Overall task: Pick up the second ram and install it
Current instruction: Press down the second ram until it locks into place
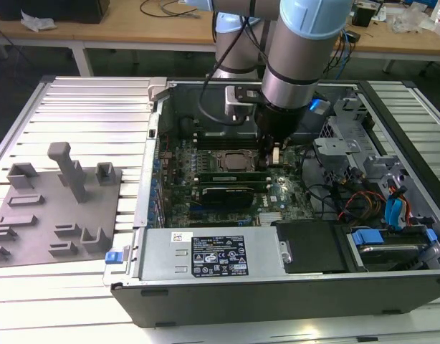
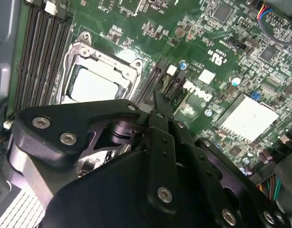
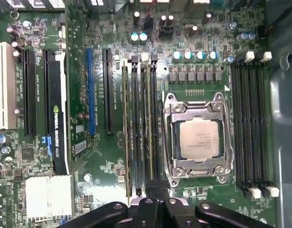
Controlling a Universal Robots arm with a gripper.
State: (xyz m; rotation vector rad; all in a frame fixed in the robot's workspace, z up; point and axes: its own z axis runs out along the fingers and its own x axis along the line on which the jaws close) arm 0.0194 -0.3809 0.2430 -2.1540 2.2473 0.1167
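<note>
Two thin green sticks stand in the black slots beside the processor socket point(image 3: 196, 137). I take the one nearer the socket for the second ram point(image 3: 146, 133); it sits upright in its slot and runs under my fingers. In the exterior view it is the green strip point(image 1: 231, 175) in front of the socket. My gripper point(image 3: 157, 194) hangs over one end of these slots with its black fingers point(image 2: 161, 124) drawn together and nothing visible between them. From outside, the gripper point(image 1: 274, 153) reaches down into the open computer case point(image 1: 155, 215) just above the board.
A black graphics card point(image 3: 58, 118) lies a few slots over. Empty slots with white clips point(image 3: 250, 128) flank the socket's other side. Drive bays and loose cables point(image 1: 363, 201) fill the exterior view's right, the power supply point(image 1: 213, 254) the front, a grey fixture tray point(image 1: 55, 208) the left.
</note>
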